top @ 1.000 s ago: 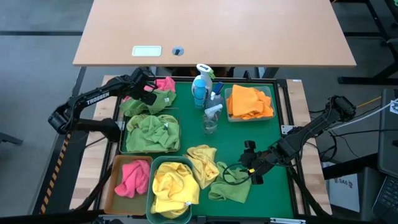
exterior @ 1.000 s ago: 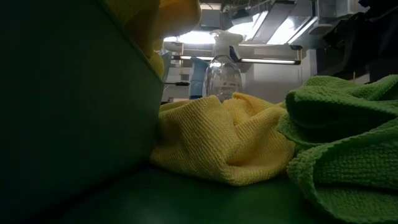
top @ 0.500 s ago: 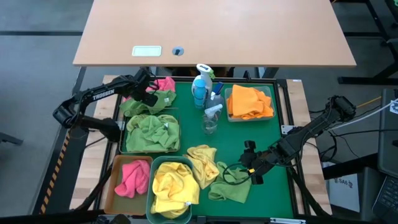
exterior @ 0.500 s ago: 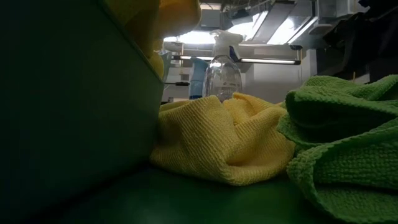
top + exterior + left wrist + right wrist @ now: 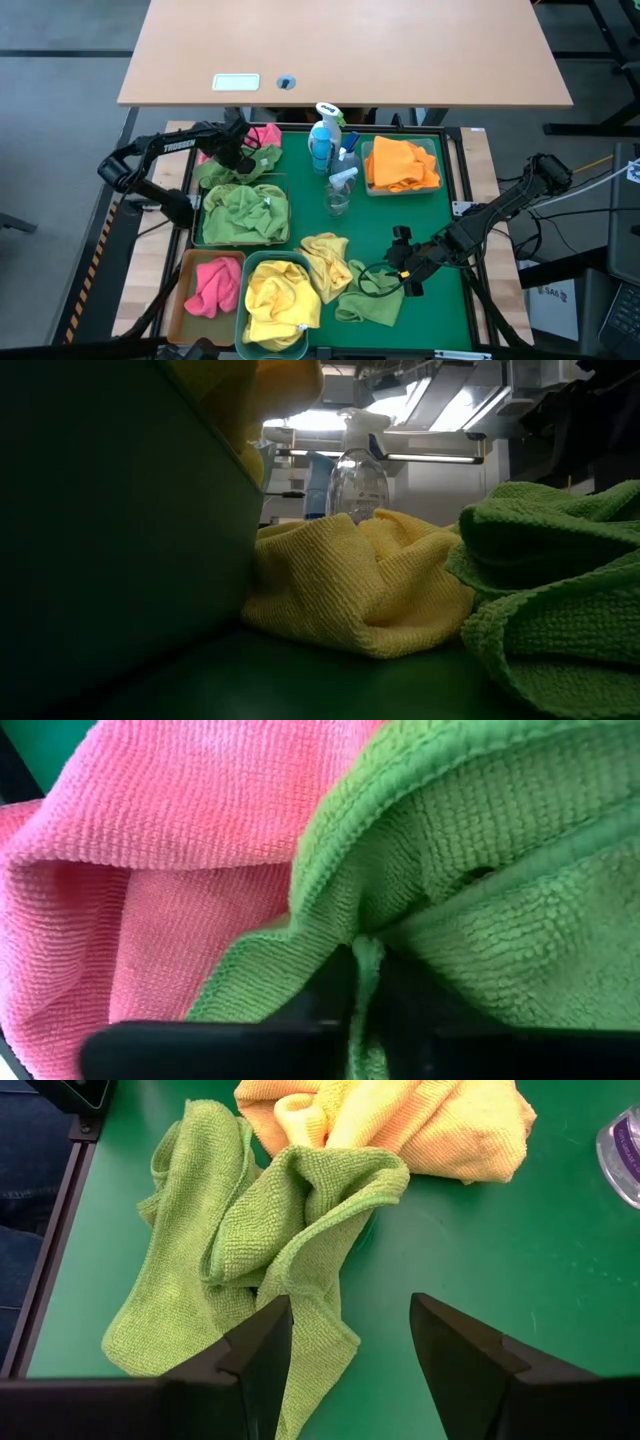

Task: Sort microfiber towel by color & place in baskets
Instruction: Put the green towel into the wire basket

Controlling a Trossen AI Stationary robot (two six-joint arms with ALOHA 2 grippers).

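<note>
At the green tray's far left corner a loose green towel (image 5: 232, 170) lies bunched against a pink towel (image 5: 268, 133). My left gripper (image 5: 241, 157) points down into it and is shut on it. Near the tray's front a second green towel (image 5: 368, 302) lies spread beside a loose yellow towel (image 5: 328, 258). My right gripper (image 5: 402, 276) hovers open just right of that green towel (image 5: 250, 1240), touching nothing. Four baskets hold green (image 5: 245, 213), pink (image 5: 212, 285), yellow (image 5: 277, 300) and orange towels (image 5: 400, 165). My left gripper pinches a raised fold of the green towel (image 5: 366, 952) between its two fingers, coming from above and pointing down. The rest of the towel lies slack on the tray, its edge resting against the pink towel (image 5: 170, 870).
Two spray bottles (image 5: 324, 135) (image 5: 340, 188) stand in the tray's middle, between the left baskets and the orange-towel basket. The tray's raised rim (image 5: 455, 180) runs around everything. Bare green surface (image 5: 420, 225) lies in the right part of the tray. A wooden table (image 5: 340, 50) stands beyond.
My left gripper has gone down and tipped steeper onto the green towel at the tray's far left corner, with its arm swinging in toward the tray. The towels and my right gripper have kept still.
</note>
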